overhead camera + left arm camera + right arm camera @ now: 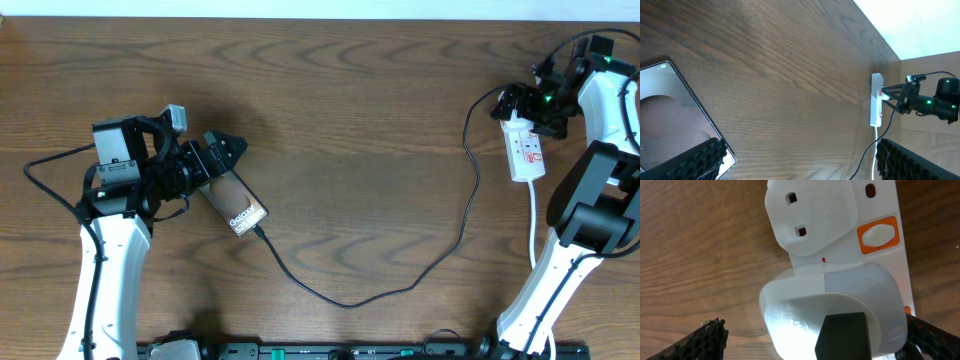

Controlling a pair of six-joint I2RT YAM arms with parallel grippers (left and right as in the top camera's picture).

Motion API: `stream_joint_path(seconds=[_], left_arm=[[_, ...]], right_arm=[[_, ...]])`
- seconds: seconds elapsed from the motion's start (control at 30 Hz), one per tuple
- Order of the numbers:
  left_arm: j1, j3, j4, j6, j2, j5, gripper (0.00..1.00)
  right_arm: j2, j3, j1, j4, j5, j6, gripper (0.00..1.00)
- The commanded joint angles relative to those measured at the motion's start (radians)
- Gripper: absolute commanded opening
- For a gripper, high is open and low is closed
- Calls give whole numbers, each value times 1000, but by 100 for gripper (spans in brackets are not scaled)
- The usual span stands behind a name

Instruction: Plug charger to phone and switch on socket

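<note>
Phone (234,205) lies flat and slanted on the bench (350,90). Its "Galaxy" lettering sits toward the end where the charger (345,302) meets it. The small plug tip touches that end of the phone, but it is too small to tell whether it is fully seated. From the phone the thin black cable sags away in a long loop, then climbs to the socket (526,150). The socket lies well apart from the phone, on the right arm's side of the bench. The left hand (800,161) hangs over the phone's other end, spread wide. In the left wrist view its two pads (695,160) stand far apart, one of them over the phone's corner, and I cannot tell whether it touches the glossy face. The right hand (815,341), far from the phone, hovers over the socket, also spread. One of its pads shows at each side of a white adapter (840,305) plugged into the strip. On the socket's face an orange switch (880,235) with a white centre shows, and whether it is on or off cannot be read. A black block (842,335) sits against the adapter at the lower edge of the right wrist view.
</note>
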Motion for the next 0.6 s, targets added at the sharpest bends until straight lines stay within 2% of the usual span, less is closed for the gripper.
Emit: stream_joint_path(seconds=[0.0,0.57], left_arm=[[-3,28,-2,14,7,-5,98],[-3,28,-2,17,7,-6,98]], right_arm=[[52,-42,67,-5,-145,43,99],[50,19,19,-52,-136,42,99]])
